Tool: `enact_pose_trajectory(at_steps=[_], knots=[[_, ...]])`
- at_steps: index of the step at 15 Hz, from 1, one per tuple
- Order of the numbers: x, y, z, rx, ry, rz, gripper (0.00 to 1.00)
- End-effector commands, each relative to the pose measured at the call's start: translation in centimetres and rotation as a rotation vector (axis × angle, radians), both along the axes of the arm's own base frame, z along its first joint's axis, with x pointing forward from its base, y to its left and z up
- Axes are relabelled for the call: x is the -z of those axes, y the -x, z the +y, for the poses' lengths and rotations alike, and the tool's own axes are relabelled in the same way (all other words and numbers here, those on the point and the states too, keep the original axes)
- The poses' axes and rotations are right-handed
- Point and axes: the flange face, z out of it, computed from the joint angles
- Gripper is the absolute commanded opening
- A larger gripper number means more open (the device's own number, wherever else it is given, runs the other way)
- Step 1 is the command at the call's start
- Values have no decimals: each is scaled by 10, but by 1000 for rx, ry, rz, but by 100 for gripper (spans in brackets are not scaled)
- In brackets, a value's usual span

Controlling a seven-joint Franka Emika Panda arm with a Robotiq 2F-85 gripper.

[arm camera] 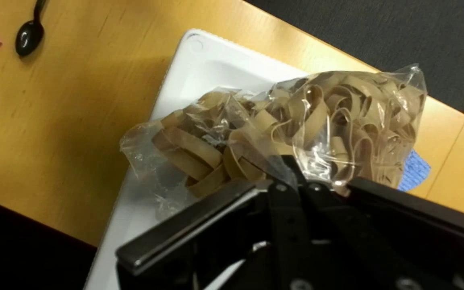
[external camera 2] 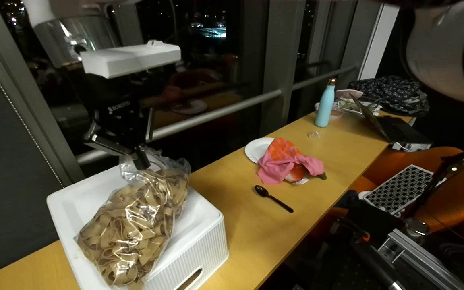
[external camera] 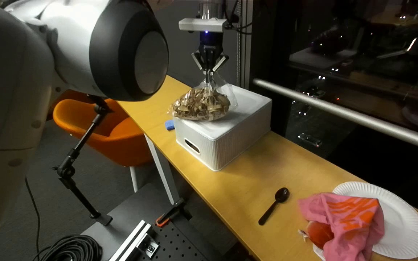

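My gripper (external camera: pixel 208 75) is shut on the top of a clear plastic bag (external camera: pixel 201 105) full of tan, flat, looped strips. In an exterior view the black fingertips (external camera 2: pixel 140 158) pinch the bag (external camera 2: pixel 135 225) near its upper end. The bag is over the lid of a white ribbed box (external camera: pixel 240 136) and juts past one edge; I cannot tell whether its underside touches the lid. In the wrist view the fingers (arm camera: pixel 292 171) are close together, with bag film between them, and the bag (arm camera: pixel 349 112) spreads over the white lid (arm camera: pixel 216 60).
On the wooden table (external camera: pixel 252 166) are a black spoon (external camera: pixel 275 204), a pink and orange cloth (external camera: pixel 350 217) over a red object, and a white paper plate (external camera: pixel 405 221). A blue piece (external camera: pixel 169 125) lies beside the box. A turquoise bottle (external camera 2: pixel 326 105) and laptop (external camera 2: pixel 397 127) stand farther along.
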Motion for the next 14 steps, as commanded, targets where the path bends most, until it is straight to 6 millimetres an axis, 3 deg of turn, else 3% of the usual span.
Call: enact_pose_trajectory(at_steps=[1, 5, 6, 7, 14], knots=[[16, 1, -6, 13, -14, 57, 0], [27, 1, -11, 24, 23, 57, 0], [26, 2, -10, 23, 25, 54, 7], [23, 3, -8, 21, 28, 48, 27], [-20, 14, -7, 23, 60, -13, 77]])
